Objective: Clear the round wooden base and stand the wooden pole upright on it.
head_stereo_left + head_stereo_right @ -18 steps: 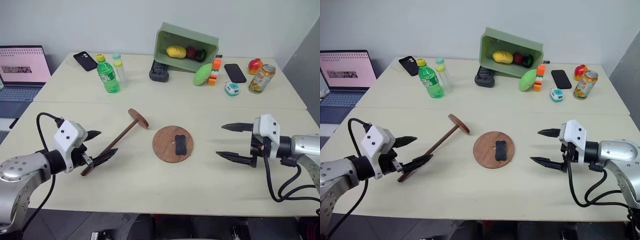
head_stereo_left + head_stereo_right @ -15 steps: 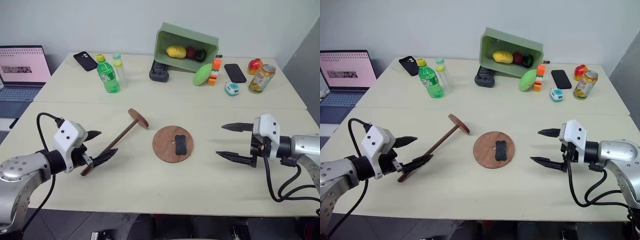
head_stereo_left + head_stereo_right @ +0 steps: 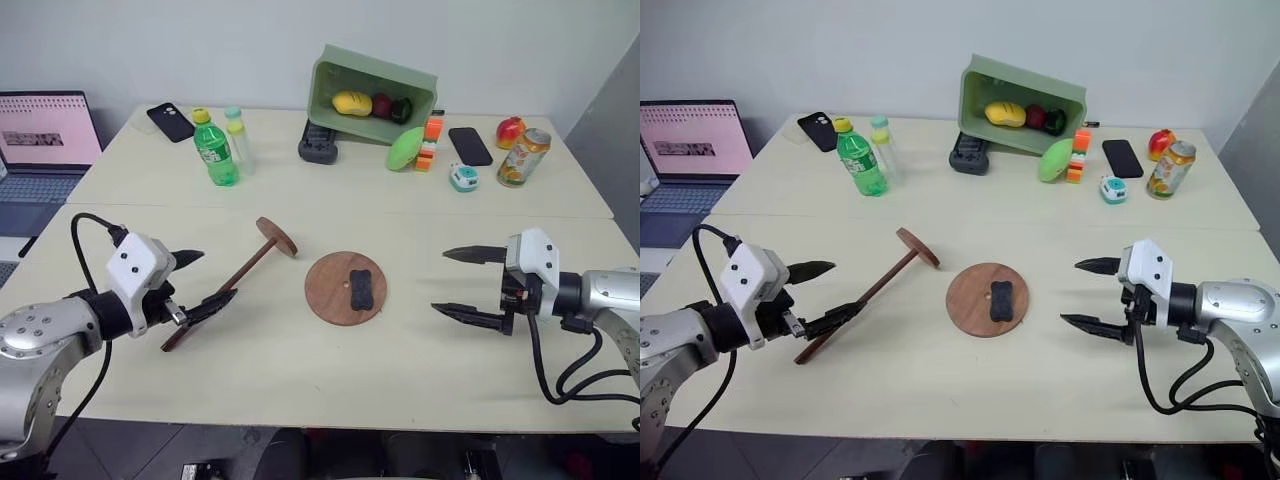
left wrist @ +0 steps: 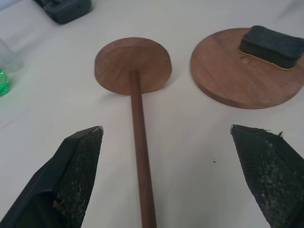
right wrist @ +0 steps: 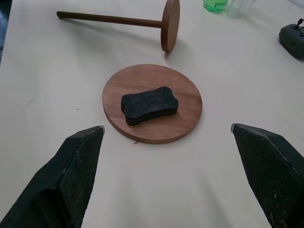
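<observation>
Hovering well above the pale table [image 3: 300, 380] on the left: left hand [image 3: 198, 281], fingers spread wide and empty, pointing forward and inward, high over the near end of the wooden pole [image 3: 222, 294] without touching it. Hovering at the right: right hand [image 3: 462, 283], likewise spread wide and gripping nothing, aimed inward toward the round wooden base [image 3: 345, 288], well apart from it.

Lying on its side between left hand and base: the pole, a thin, dark brown, smooth rod running diagonally away from the left hand, ending in a small reddish-brown disc standing on edge on the table. Lying flat at the table's middle: the base, a reddish-brown disc with visible grain and a clean rounded rim. Sitting on the base, slightly off centre: a black sponge [image 5: 149, 106], bone-shaped, coarse and matte on top, with a thin yellow layer showing along its lower edge.

Standing at the far side: a green plastic bottle [image 3: 214, 149], a tilted pale-green bin [image 3: 372, 87] holding fruit, a drink can [image 3: 523, 158], two dark phones.
</observation>
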Controlling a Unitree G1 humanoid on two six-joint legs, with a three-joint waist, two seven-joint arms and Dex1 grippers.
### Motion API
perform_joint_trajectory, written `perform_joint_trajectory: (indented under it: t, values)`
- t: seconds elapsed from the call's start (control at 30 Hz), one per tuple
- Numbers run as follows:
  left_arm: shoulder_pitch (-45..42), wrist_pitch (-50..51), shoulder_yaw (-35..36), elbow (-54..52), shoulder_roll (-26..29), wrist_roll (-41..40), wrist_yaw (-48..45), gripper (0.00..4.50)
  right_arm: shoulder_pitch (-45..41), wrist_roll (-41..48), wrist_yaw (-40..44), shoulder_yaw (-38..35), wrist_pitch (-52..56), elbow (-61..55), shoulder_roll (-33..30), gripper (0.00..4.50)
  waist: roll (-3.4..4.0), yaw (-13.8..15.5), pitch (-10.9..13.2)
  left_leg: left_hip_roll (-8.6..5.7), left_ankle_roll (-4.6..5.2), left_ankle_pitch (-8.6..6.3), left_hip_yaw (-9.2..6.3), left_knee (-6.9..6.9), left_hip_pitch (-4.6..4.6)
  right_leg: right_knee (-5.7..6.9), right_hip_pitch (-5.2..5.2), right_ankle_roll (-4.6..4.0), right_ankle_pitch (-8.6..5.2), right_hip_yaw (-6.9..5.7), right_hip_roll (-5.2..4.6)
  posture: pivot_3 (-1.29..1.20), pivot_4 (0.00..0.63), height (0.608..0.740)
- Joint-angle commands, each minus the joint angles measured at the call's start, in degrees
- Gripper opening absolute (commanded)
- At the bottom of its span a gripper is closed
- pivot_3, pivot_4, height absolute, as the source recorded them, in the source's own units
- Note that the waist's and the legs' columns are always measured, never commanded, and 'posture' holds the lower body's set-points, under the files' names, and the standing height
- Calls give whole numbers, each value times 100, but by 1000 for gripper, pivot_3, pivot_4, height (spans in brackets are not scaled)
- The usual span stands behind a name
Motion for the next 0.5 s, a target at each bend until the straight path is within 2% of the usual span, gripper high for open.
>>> perform_joint_trajectory:
  t: [0.03,0.2,0.4,0.5]
  values:
    - [-111,32,-148,-272,205,-225,-338,4472,4,378,-218,-175,351,-412,53,4500,0,0,0,0,0,0,1,0,0,1,0,0,0,0,0,0,150,740]
    - [-503,-59,-645,-409,312,-264,-670,4472,127,284,-758,254,650,-985,333,4500,0,7,0,-1,0,0,-4,2,-3,0,1,0,0,-4,1,0,150,740]
    - [-907,-190,-1200,-318,290,-134,-902,4472,12,-585,-1726,1330,1128,-1063,755,4500,4,-1,2,-3,-1,1,-3,5,-3,5,-1,0,0,-3,4,0,150,740]
    - [-1093,-399,-1499,-105,215,21,-1026,4472,-208,-1021,-2205,2038,1192,-776,1326,4500,3,-5,2,-1,-1,1,-6,10,-5,4,-1,0,0,-6,8,0,150,740]
